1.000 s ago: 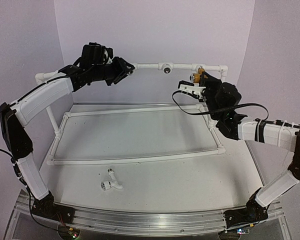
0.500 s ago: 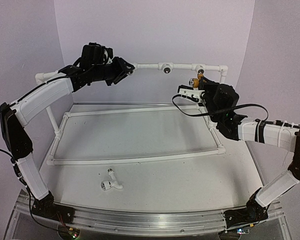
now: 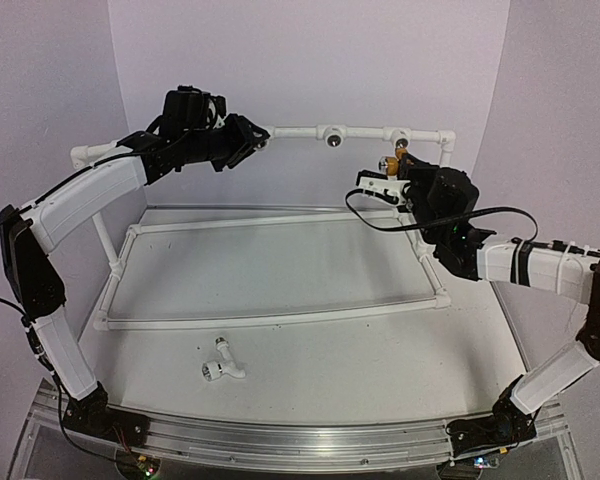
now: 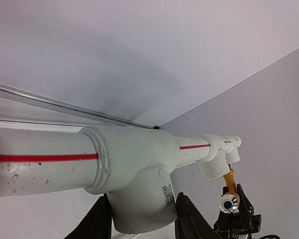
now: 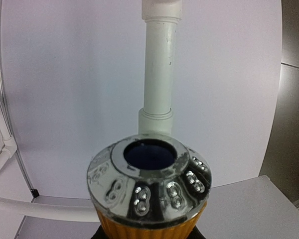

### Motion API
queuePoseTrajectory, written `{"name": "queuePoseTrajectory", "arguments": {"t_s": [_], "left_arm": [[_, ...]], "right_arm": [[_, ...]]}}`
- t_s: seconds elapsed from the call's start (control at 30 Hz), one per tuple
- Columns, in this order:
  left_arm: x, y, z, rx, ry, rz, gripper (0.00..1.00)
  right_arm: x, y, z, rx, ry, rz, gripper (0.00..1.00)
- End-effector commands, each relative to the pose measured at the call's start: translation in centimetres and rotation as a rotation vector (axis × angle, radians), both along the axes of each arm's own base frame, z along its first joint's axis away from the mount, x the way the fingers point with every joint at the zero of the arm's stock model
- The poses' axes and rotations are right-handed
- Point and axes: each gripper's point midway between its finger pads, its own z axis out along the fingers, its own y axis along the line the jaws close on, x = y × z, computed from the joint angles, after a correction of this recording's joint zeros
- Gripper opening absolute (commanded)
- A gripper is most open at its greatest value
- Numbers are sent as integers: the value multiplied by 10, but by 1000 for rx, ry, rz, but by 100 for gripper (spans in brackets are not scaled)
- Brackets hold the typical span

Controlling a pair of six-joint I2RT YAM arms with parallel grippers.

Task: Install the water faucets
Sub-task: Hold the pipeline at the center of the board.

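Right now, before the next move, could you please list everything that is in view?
pipe frame: one, white, standing on the table, top bar at the back
white faucet: one, white, lying on the table in front of the frame
yellow-orange faucet: one, yellow-orange with a shiny end, below the top bar's right part
table: one, pale, under everything
left gripper: one, black, closed on a top-bar fitting
right gripper: one, black, closed on the yellow-orange faucet

Left end effector (image 3: 259,141), right end effector (image 3: 394,166) — clamped
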Motion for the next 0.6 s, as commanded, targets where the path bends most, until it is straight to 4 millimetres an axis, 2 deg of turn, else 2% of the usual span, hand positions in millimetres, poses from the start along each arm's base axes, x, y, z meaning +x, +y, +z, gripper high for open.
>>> {"name": "queuePoseTrajectory", "arguments": {"t_s": [0.0,0.2,0.57], "left_arm": [[-5,1,5,31,-53,-28,5],[-5,0,1,36,-44,-31,3],[-7,-3,2,30,-45,-49,0]], "right_arm": [[-11,-16,49,88,-107,-6,0],[-13,-16,55,92,-118,1,0],[-4,-6,47,91,-97,28,0]]}}
